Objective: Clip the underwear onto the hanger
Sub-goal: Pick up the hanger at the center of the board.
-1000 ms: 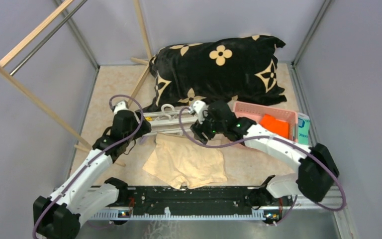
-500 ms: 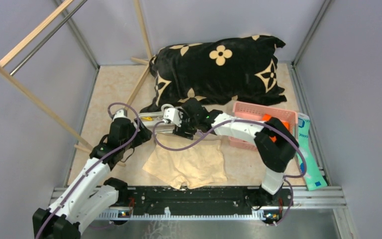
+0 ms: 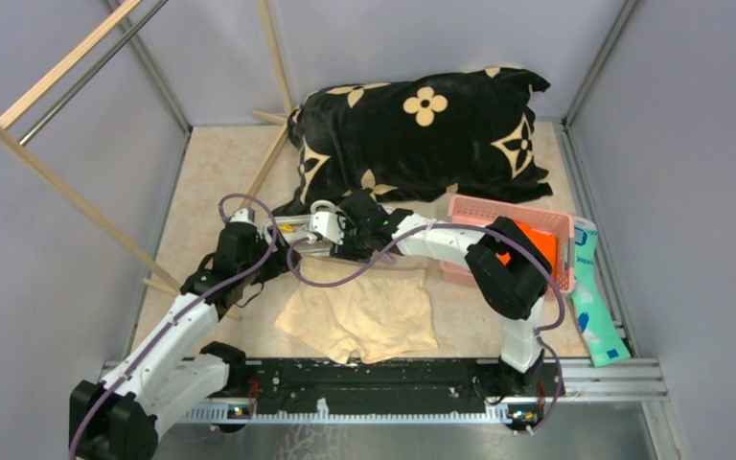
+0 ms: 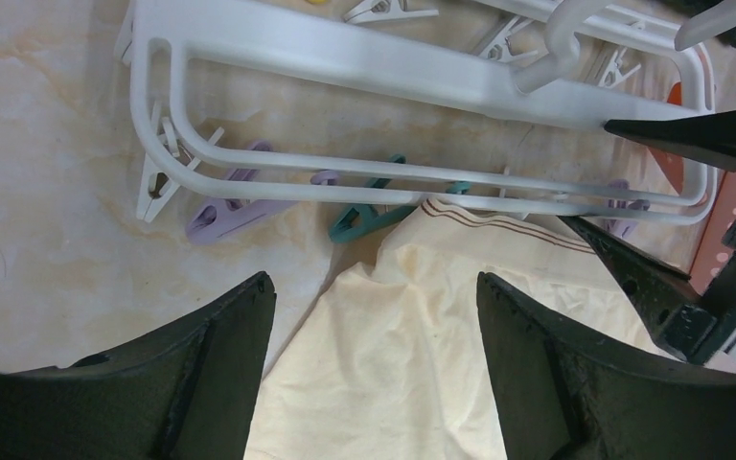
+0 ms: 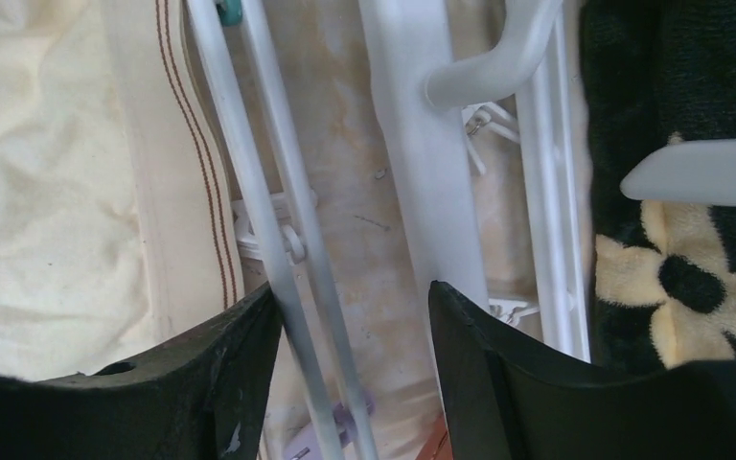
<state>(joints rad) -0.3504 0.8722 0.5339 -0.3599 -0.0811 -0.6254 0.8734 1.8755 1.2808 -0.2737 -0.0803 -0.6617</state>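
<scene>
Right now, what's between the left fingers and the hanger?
In the left wrist view: the underwear and a teal clip, just short of the hanger.

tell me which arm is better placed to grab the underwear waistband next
Left. The left gripper hangs open right over the underwear waistband corner, beside a teal clip. The right gripper, also open, is over the hanger bars, off the fabric.

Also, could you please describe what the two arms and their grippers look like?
The left arm and right arm share white links and bulky black joint housings, each trailed by a loose purple cable. The left gripper and right gripper carry broad, matte black fingers tapering to the tips.
</scene>
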